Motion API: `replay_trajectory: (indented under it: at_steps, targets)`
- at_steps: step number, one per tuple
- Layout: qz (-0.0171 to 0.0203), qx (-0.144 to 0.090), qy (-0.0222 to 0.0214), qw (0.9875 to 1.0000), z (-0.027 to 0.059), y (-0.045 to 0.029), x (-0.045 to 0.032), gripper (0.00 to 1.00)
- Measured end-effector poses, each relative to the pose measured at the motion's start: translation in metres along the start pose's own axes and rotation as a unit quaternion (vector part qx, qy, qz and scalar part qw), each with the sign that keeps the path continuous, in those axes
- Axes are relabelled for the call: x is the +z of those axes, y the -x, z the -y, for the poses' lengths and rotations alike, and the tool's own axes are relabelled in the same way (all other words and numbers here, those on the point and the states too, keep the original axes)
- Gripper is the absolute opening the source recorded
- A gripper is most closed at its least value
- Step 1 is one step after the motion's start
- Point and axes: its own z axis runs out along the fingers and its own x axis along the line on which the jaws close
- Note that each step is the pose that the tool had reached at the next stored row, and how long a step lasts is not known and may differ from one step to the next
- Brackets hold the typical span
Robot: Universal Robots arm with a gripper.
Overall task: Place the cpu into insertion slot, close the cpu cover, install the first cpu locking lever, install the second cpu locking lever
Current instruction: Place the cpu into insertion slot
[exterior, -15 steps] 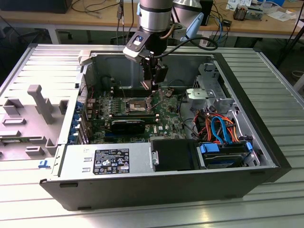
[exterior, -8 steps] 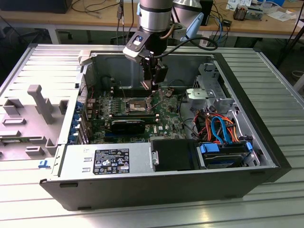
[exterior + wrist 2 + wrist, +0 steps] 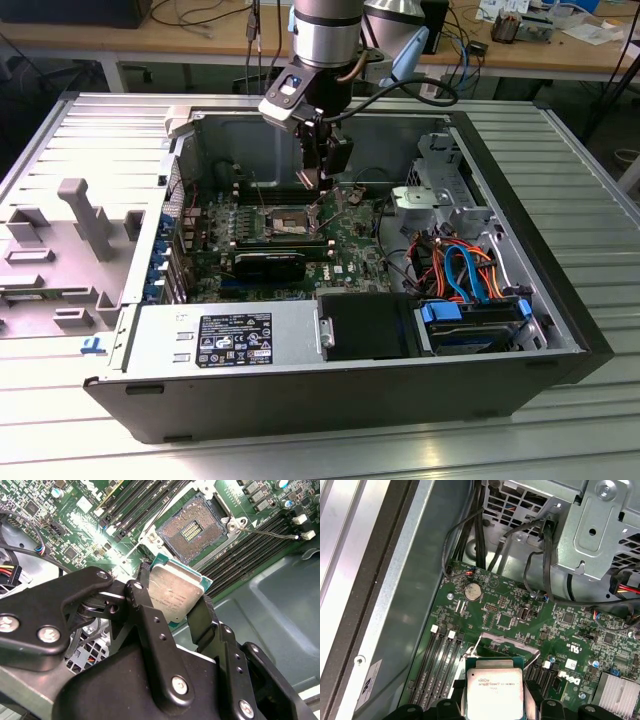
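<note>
My gripper [image 3: 319, 186] hangs inside the open computer case, a little above the motherboard. It is shut on the cpu [image 3: 175, 592], a flat square chip with a silvery top, pinched at two opposite edges by the black fingers [image 3: 145, 597]. The cpu [image 3: 494, 690] shows in both wrist views. The insertion slot [image 3: 192, 527], with a tan-gold centre and a metal rim, lies open just beyond the chip, and I see the slot [image 3: 288, 220] below and to the exterior view's left of the gripper. The cpu cover [image 3: 509, 647] stands raised behind the chip. A thin locking lever [image 3: 265, 532] sticks out beside the socket.
Long black memory slots [image 3: 250, 550] flank the socket. A power supply [image 3: 225, 340] fills the case's near side, and a drive bay with blue and orange cables [image 3: 470, 270] sits on the exterior view's right. The case wall [image 3: 405, 605] and loose black cables [image 3: 480, 535] are close by.
</note>
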Motion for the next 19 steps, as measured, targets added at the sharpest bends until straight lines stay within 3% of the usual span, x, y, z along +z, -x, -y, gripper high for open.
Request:
replay_trajectory:
  at_steps: [19]
  targets:
    - [-0.0001,0.006,-0.0004,1.0000,0.0000,0.0000,0.0001,0.54]
